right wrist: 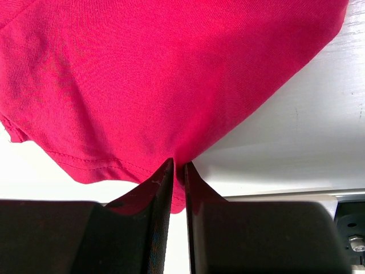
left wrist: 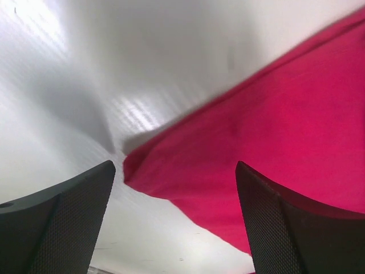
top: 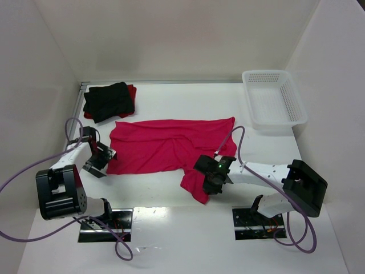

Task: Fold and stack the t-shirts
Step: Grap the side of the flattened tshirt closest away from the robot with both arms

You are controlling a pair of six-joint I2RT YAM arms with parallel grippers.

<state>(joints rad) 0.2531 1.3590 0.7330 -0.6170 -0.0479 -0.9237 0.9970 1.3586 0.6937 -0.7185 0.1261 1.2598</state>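
The right tool (right wrist: 178, 166) is pinched shut on a near flap of the crimson-pink t-shirt (top: 165, 142), which lies spread mid-tabletop (top: 188, 103). It looks like a grip for lifting that edge into a fold. The left tool (left wrist: 174, 171), jaws wide apart, straddles the shirt's left corner, probably to match. The folded black t-shirt (top: 107, 100) rests on the darker red t-shirt (top: 132, 91), far left.
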